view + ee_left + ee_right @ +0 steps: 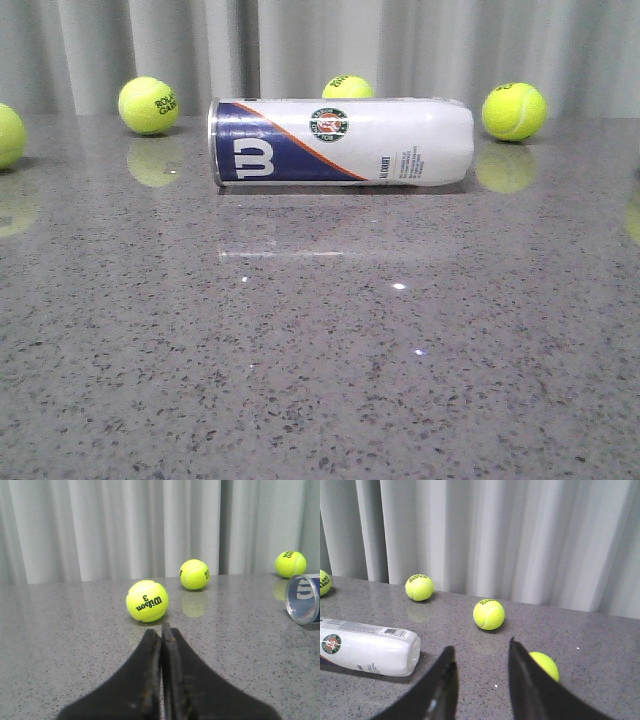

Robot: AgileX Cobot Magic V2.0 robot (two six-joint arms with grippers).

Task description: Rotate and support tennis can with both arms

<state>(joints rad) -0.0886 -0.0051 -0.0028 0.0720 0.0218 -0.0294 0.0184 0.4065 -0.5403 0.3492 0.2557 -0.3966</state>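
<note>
The tennis can [340, 141] lies on its side across the far middle of the grey table, navy Wilson end with silver rim to the left, white end to the right. No arm shows in the front view. In the left wrist view my left gripper [161, 628] is shut with nothing in it, and the can's silver-rimmed end [303, 599] shows off to one side, well apart. In the right wrist view my right gripper [481, 647] is open and empty above the table, with the can's white end [370, 646] beside it, not touched.
Tennis balls lie around the can: one far left [148, 105], one at the left edge [8, 135], one behind the can [347, 87], one far right [514, 111]. A Wilson ball [147, 600] sits just past my left fingertips. A ball [545, 665] lies beside my right finger.
</note>
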